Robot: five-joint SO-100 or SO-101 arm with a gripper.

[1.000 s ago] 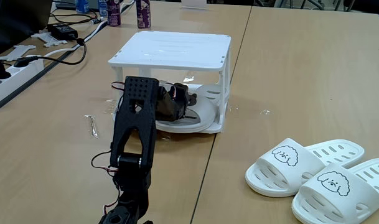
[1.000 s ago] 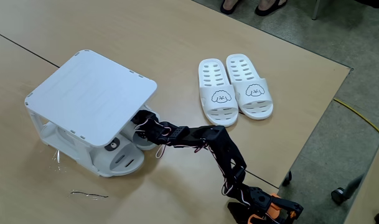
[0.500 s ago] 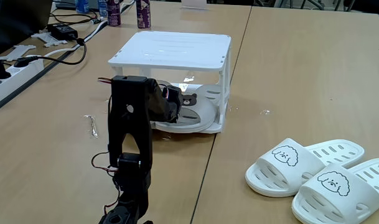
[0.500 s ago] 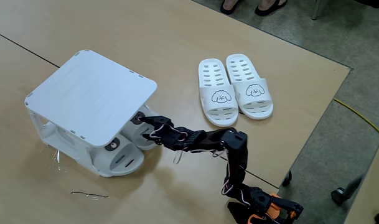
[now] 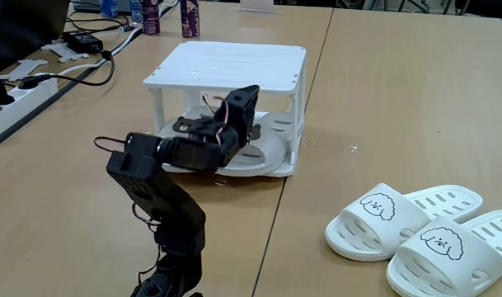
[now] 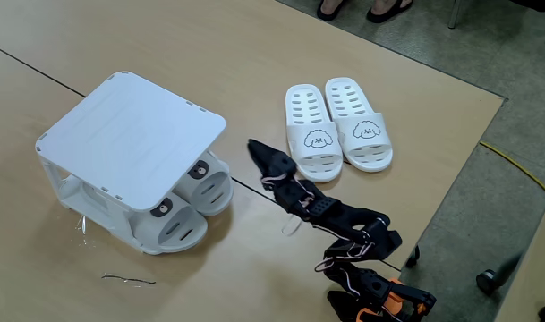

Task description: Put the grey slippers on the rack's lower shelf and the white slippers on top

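Now the gripper (image 6: 257, 148) (empty, jaws together) hangs between the grey slippers (image 6: 193, 199) and the white slippers (image 6: 337, 131).

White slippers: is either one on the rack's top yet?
No, both white slippers lie on the table beside the rack.

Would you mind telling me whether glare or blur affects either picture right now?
In a fixed view, overhead light glares off the rack top and its lower shelf; in another fixed view, lighting is even, shadows soft, and the gripper looks slightly smeared.
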